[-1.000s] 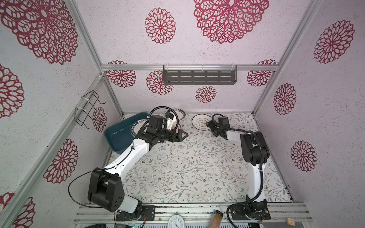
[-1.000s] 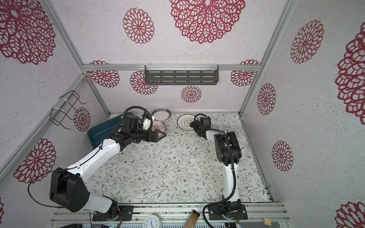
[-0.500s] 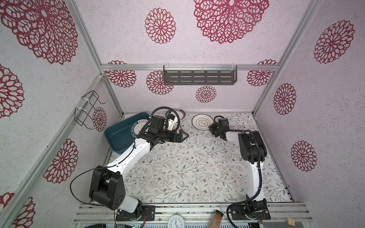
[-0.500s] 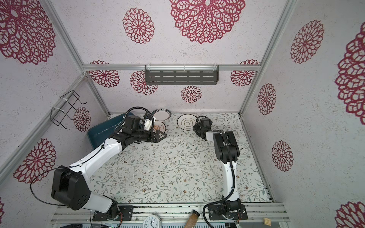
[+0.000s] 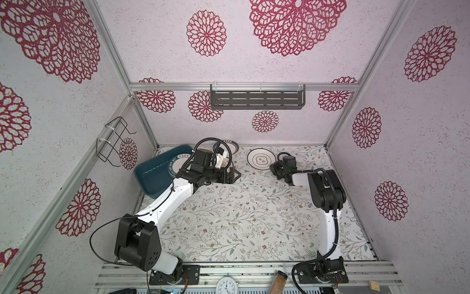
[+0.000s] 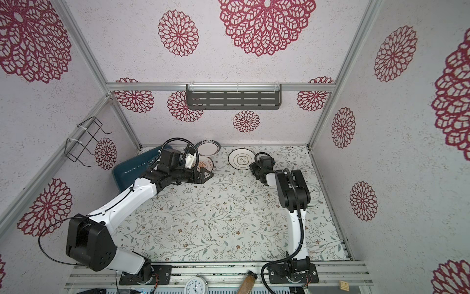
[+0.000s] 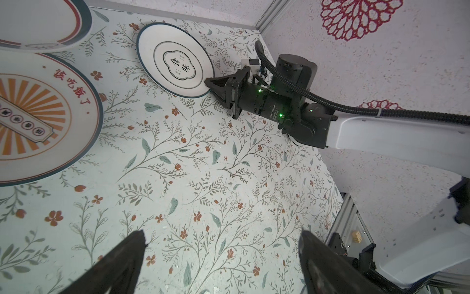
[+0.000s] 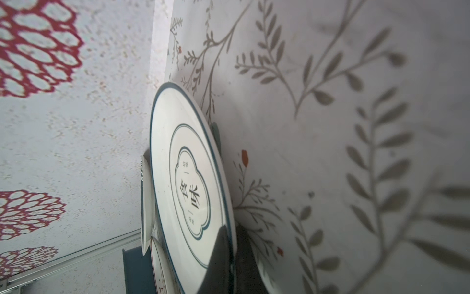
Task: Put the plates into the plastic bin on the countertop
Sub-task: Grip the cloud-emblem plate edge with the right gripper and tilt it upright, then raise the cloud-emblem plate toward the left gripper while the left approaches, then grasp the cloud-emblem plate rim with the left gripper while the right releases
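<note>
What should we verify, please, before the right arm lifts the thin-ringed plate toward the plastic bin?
1. Right gripper shut on the rim of the thin-ringed plate: ok.
2. Grip firm enough to lift: cannot tell; only the rim's edge is pinched.
3. Left gripper open and empty: ok.
4. Route to the plastic bin free: not ok; the left arm stands between plate and bin.
5. Room in the bin: ok; one lettered-rim plate inside, bare floor beside it.
</note>
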Controlling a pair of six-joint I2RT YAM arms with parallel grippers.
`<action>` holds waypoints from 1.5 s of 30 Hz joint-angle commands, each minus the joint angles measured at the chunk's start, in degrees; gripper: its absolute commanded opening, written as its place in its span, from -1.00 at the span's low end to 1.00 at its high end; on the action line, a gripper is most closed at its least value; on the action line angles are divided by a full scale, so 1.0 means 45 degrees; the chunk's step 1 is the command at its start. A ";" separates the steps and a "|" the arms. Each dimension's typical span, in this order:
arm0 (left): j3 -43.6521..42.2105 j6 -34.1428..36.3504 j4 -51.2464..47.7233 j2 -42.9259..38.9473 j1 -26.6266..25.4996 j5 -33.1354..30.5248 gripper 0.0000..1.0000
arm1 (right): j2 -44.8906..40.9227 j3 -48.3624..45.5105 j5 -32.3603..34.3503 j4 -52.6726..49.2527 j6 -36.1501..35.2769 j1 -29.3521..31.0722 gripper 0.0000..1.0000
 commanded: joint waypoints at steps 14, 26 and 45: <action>0.0852 -0.0679 -0.0865 0.0138 0.0737 -0.0940 0.93 | -0.6427 -0.1784 -0.3375 -0.2469 -0.4133 0.0379 -1.00; 0.0463 -0.2094 0.0516 0.0816 0.2251 0.1242 0.75 | -0.7553 -0.1548 -0.4929 -0.2407 -0.5280 0.2187 -1.00; 0.0431 -0.2455 0.0816 0.1256 0.2691 0.1807 -0.64 | -0.6994 -0.0957 -0.5948 -0.1408 -0.4622 0.2847 -1.00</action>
